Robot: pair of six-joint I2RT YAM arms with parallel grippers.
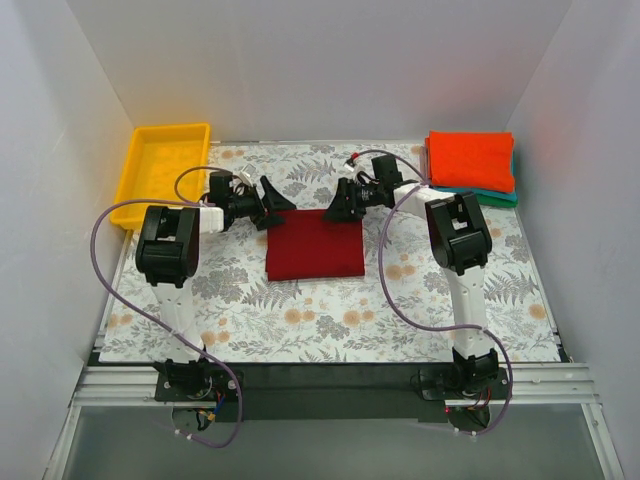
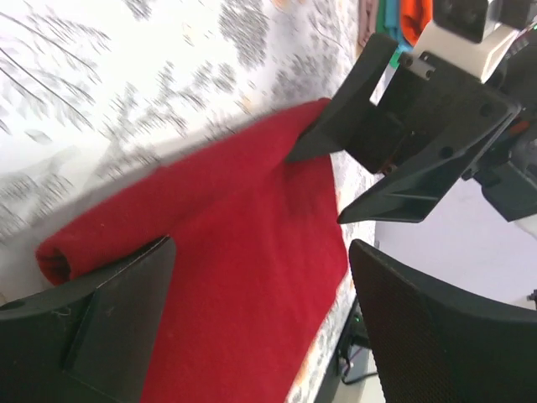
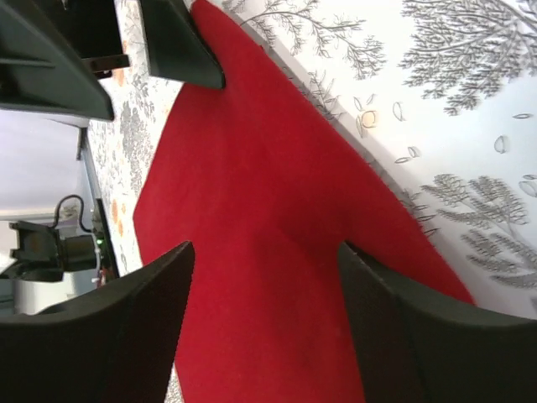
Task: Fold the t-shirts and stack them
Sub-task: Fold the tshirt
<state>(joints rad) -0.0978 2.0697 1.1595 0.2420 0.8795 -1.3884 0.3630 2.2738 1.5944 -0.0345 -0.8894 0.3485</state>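
In the top view, the crimson shirt (image 1: 315, 245) is seen folded into a flat rectangle at the middle of the floral cloth (image 1: 330, 320) that covers the table. The orange shirt (image 1: 470, 160) is laid folded on the teal shirt (image 1: 495, 198) at the far right corner, well apart from the crimson shirt, and only a strip of teal is shown along its near and right edges. A yellow tray (image 1: 165, 170) is set at the far left corner. The left gripper (image 1: 278, 203) is held at the far left corner of the crimson shirt and the right gripper (image 1: 336, 207) at its far right corner, the two facing each other. In the left wrist view, the left gripper's jaws are spread wide and nothing is clamped. The crimson shirt is seen between its fingers (image 2: 109, 319) and beyond them, with the rounded fold edge at the left. The right gripper is seen opposite, one tip at the shirt's far edge, though contact cannot be judged. In the right wrist view, the right gripper is likewise released, and the crimson shirt is spread flat between its parted fingers (image 3: 428, 336). The left gripper's dark tips are seen at the upper left, by the shirt's other corner.
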